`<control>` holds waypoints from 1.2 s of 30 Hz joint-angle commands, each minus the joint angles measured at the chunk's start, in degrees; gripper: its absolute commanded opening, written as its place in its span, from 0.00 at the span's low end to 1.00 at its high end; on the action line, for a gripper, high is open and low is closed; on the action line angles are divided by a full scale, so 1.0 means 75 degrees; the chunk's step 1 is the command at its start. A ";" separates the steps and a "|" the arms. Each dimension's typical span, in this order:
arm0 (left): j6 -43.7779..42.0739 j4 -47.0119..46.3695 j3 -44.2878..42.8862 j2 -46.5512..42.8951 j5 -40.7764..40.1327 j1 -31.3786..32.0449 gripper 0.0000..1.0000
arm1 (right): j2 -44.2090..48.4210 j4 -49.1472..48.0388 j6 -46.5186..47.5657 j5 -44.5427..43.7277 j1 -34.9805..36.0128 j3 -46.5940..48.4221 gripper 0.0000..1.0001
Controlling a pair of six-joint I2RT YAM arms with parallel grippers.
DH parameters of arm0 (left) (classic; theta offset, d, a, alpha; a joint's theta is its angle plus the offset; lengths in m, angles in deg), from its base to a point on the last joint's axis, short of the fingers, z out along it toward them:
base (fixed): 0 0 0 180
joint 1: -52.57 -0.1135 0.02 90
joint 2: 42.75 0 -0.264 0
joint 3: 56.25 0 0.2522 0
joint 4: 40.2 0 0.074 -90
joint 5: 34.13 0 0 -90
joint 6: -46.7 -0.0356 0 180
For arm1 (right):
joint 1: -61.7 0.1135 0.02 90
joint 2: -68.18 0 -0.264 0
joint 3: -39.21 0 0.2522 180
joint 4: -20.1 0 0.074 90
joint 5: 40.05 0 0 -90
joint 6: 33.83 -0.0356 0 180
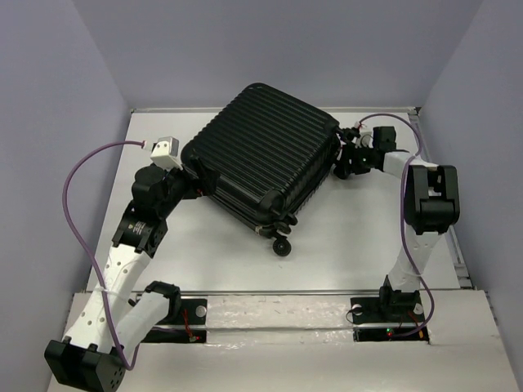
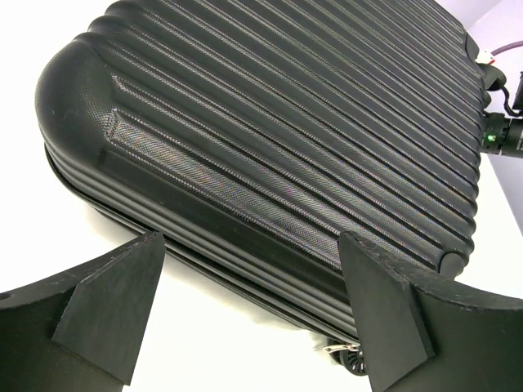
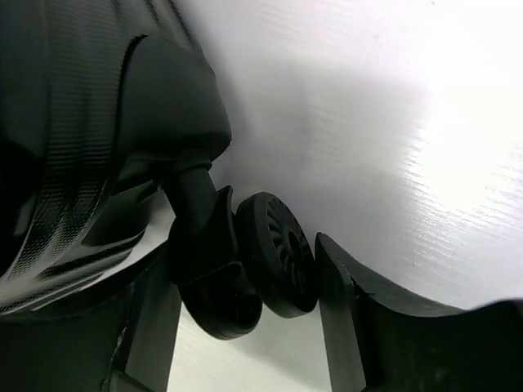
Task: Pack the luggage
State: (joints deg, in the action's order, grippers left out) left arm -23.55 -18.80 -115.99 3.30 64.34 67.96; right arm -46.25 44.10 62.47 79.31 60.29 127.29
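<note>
**Ana:** Closest to the overhead camera, what do you have?

**Ben:** Both arm bases (image 1: 384,309), at the bottom edge of the counter (image 1: 351,237). A purple cable (image 1: 78,204) loops off the left arm (image 1: 122,253) on the left of the frame.

**Ana:** And the luggage?

**Ben:** Luggage (image 1: 265,155) lies shut and flat on the counter in the upper middle of the frame. It is turned on a slant, with its wheels (image 1: 282,243) toward the lower right.

**Ana:** Left claw?

**Ben:** Left claw (image 2: 252,245) is at the case's left edge. Its fingers (image 2: 114,302) are well apart and hold nothing. The ribbed shell fills the view beyond them, and a zip pull (image 2: 343,349) shows at the bottom.

**Ana:** Right claw?

**Ben:** Right claw (image 3: 245,286) is at the case's right corner. Its fingers (image 3: 339,318) stand on either side of a wheel (image 3: 278,257), which sits just beside the finger on the right of that frame. Whether they pinch it, I cannot tell.

**Ana:** Anything crowding in?

**Ben:** Grey-violet walls (image 1: 49,98) close off the counter at left, back and right. The case reaches nearly to the back wall.
</note>
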 commanded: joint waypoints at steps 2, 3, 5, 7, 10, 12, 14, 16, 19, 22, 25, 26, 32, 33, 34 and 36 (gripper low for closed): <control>-0.0137 -0.0198 -0.0140 -0.0174 0.0007 0.0045 0.99 | 0.0281 0.0181 -0.0383 0.0021 0.0141 -0.0078 0.37; -0.0125 -0.0198 -0.0128 -0.0186 0.0031 0.0045 0.99 | 0.0304 0.0251 -0.0500 0.0103 0.0141 -0.0043 0.32; -0.0102 -0.0245 -0.0116 -0.0174 0.0101 0.0045 0.99 | 0.0410 0.0322 -0.0828 0.0430 0.0048 -0.0019 0.29; -0.0090 -0.0257 -0.0116 -0.0186 0.0125 0.0056 0.99 | 0.0340 0.0311 -0.1588 0.1461 -0.0104 -0.0054 0.29; -0.0055 -0.0280 -0.0128 -0.0209 0.0148 0.0068 0.99 | 0.0106 -0.0039 -0.2501 0.2303 -0.0374 -0.0346 0.25; -0.0055 -0.0292 -0.0104 -0.0232 0.0160 0.0080 0.99 | -0.0175 -0.0262 -0.3261 0.2947 -0.0665 -0.0534 0.20; -0.0043 -0.0304 -0.0093 -0.0233 0.0183 0.0091 0.99 | -0.0304 -0.1104 -0.3861 0.3512 -0.0889 -0.0965 0.15; -0.0043 -0.0315 -0.0093 -0.0233 0.0195 0.0091 0.99 | -0.0258 -0.2113 -0.4612 0.4063 -0.1030 -0.1284 0.15; -0.0020 -0.0351 -0.0116 -0.0233 0.0242 0.0091 0.99 | -0.0234 -0.2279 -0.4976 0.4381 -0.1100 -0.1355 0.26; -0.0020 -0.0351 -0.0104 -0.0279 0.0230 0.0091 0.99 | -0.0421 -0.2385 -0.5492 0.4674 -0.1264 -0.1262 0.40; -0.0020 -0.0362 -0.0081 -0.0315 0.0230 0.0091 0.99 | -0.0213 -0.2046 -0.5307 0.3811 -0.1335 -0.1390 0.69; -0.0020 -0.0351 -0.0081 -0.0326 0.0184 0.0091 0.99 | -0.0026 -0.1836 -0.5132 0.3355 -0.1335 -0.1425 0.75; 0.0050 -0.0315 -0.0419 -0.0280 0.0008 0.0068 0.99 | 0.1975 -0.0980 -0.4275 0.0974 -0.1335 -0.1975 0.84; 0.0097 -0.0327 -0.0479 -0.0291 -0.0016 0.0056 0.99 | 0.2201 -0.0828 -0.4066 0.0473 -0.1335 -0.2034 0.85; 0.0179 -0.0339 -0.0537 -0.0303 -0.0062 0.0045 0.99 | 0.2423 -0.0664 -0.4005 0.0340 -0.1335 -0.2128 0.85; 0.0296 -0.0397 -0.0771 -0.0256 -0.0145 0.0033 0.99 | 0.3194 -0.0685 -0.4028 -0.0034 -0.1173 -0.2631 0.84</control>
State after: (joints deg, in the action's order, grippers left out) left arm -22.85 -18.80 -116.56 2.03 64.56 68.31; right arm -31.17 36.61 29.25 89.28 50.50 111.56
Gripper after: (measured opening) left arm 0.990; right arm 0.852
